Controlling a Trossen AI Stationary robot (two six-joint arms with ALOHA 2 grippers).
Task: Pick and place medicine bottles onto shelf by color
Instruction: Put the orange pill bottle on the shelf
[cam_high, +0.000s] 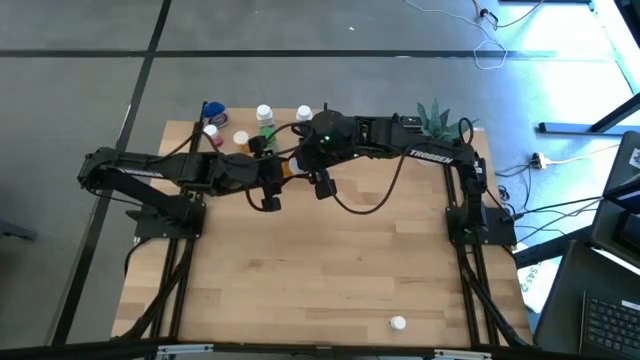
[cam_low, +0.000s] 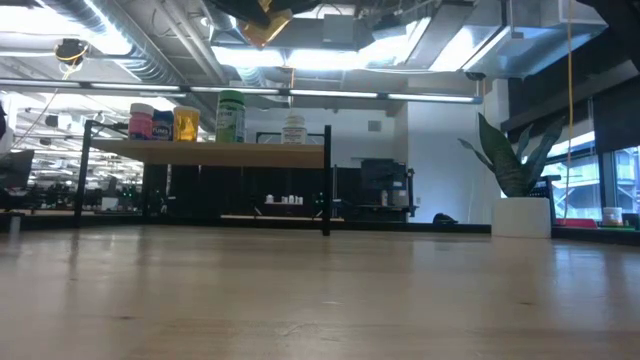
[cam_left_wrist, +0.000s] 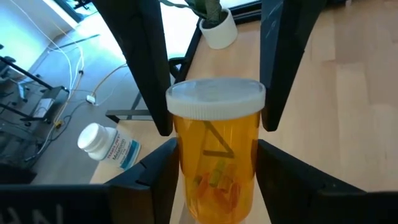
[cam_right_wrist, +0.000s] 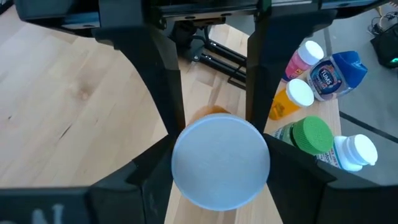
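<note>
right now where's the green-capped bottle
On the shelf at the table's far edge, the green-capped bottle stands between an orange bottle and a white bottle.

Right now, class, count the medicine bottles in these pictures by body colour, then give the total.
orange medicine bottles: 2
white medicine bottle: 1
green medicine bottle: 1
pink medicine bottle: 1
blue medicine bottle: 1
Total: 6

The shelf (cam_high: 225, 150) sits at the table's (cam_high: 330, 280) eleven o'clock edge, carrying a row of medicine bottles (cam_high: 264, 116). The potted plant (cam_high: 436, 118) stands at one o'clock. A small white cap-like thing lies at five o'clock, well apart from the rest.
</note>
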